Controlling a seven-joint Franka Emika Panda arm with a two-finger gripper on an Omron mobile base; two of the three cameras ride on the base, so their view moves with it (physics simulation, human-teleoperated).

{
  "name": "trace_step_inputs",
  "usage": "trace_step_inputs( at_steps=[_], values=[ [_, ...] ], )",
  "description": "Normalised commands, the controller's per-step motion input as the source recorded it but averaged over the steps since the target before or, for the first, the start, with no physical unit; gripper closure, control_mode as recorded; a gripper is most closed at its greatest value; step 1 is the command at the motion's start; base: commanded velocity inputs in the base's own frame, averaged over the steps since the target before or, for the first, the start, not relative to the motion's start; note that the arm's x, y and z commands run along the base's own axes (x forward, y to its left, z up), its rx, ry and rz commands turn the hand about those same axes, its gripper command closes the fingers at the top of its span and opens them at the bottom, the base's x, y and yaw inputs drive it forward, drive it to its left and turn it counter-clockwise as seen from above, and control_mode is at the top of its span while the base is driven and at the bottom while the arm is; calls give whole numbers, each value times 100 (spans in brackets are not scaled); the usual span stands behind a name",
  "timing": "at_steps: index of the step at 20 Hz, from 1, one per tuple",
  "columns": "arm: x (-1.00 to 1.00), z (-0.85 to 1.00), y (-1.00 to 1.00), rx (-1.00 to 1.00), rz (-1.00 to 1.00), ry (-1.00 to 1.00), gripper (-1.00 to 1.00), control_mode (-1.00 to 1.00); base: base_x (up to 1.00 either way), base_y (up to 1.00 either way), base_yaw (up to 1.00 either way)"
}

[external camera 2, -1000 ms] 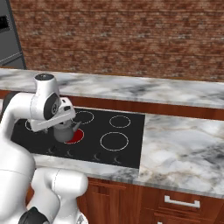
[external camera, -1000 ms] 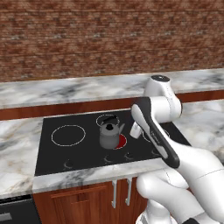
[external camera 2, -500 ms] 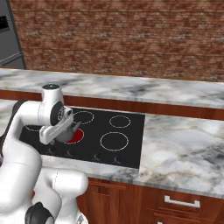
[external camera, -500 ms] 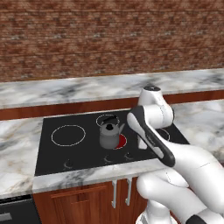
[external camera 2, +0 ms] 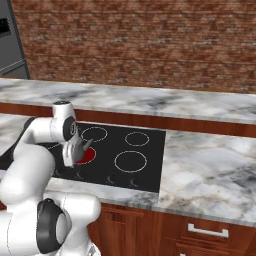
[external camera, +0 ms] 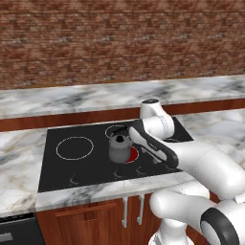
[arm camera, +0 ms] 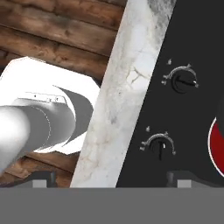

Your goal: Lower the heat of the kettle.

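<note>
The kettle sits on the glowing red burner. The pincer hangs wide open and empty above two knobs; the nearer knob and farther knob lie close together, so it could turn the wrong one.

A flat black glass cooktop is set into a white-and-grey marble counter. White rings mark its burners; one near burner glows red. Small dark round control knobs line its near edge. Behind rises a red-brown brick wall. Reddish wooden cabinet fronts with pale metal handles sit below the counter.
</note>
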Motion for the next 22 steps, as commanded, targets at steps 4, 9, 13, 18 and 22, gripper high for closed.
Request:
trace_step_inputs(
  at_steps=[4,9,13,18,22],
  values=[
    [6,-34,0,0,59,3,-100,-100,0,0,0],
    [0,-30,0,0,28,0,-100,-100,0,0,0],
    [0,-29,0,1,12,0,-100,-100,0,0,0],
    [4,-34,0,3,2,0,-100,-100,0,0,0],
    [10,-34,0,3,0,0,-100,-100,0,0,0]
  ],
)
